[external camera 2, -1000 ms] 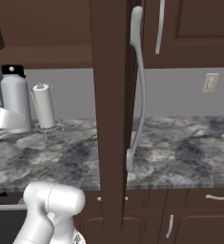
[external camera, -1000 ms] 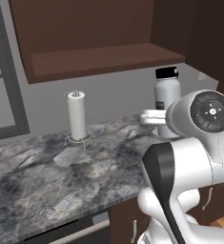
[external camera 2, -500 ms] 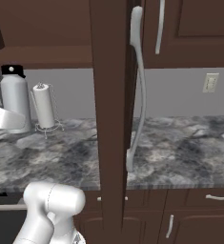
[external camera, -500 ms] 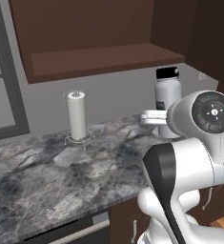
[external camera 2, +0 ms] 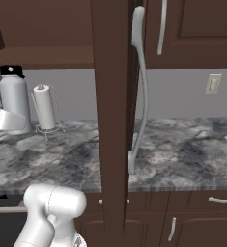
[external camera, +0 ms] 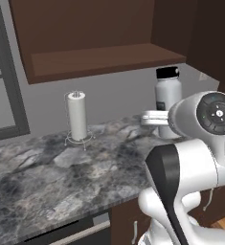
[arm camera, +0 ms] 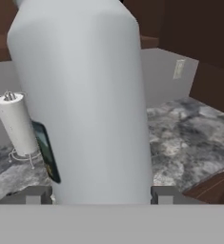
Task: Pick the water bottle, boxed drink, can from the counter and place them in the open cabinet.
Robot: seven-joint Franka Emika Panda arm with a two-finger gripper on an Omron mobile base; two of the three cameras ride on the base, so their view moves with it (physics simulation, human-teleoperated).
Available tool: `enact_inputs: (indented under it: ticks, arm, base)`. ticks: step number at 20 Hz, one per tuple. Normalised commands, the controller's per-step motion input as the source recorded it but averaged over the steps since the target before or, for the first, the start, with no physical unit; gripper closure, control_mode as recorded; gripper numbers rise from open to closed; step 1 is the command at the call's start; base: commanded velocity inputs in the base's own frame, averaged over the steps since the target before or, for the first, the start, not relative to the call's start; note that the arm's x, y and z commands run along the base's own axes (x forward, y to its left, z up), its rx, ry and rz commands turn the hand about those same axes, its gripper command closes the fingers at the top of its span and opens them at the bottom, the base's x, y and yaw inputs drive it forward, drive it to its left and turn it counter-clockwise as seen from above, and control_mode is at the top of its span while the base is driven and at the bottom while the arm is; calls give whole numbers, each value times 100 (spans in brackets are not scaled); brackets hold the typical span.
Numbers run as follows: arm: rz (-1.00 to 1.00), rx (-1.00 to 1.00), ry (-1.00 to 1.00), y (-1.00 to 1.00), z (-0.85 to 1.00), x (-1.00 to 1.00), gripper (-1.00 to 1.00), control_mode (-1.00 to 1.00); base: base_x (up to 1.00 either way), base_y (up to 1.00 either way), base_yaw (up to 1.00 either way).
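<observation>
1. Left base view: from behind the arm's left, facing forward over the counter.
2. Right base view: from behind its right, facing the same counter; both share the towel roll.
3. Hand view: very close against the water bottle.

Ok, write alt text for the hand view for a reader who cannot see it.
A tall pale grey-white water bottle stands close up between the gripper's two grey fingertips, one on each side of its base. Behind it, a white paper towel roll stands on a wire stand on the grey marbled counter, under dark brown cabinets.
</observation>
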Motion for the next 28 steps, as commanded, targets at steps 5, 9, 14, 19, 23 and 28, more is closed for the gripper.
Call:
enact_inputs:
  ticks: [5,9,14,19,23,28]
  arm:
    - [32,8,-25,-33,13,-24,100,-100]
    - [19,13,-32,-4,58,-45,100,-100]
    - [7,1,-7,2,34,-2,100,-100]
    - [1,0,0,10,24,12,100,-100]
    - [0,0,0,6,33,21,100,-100]
    - [0,0,0,1,42,19,100,-100]
  base:
    - [0,0,0]
    - [0,0,0]
    - [0,0,0]
    - [0,0,0]
    - [0,0,0]
    - [0,0,0]
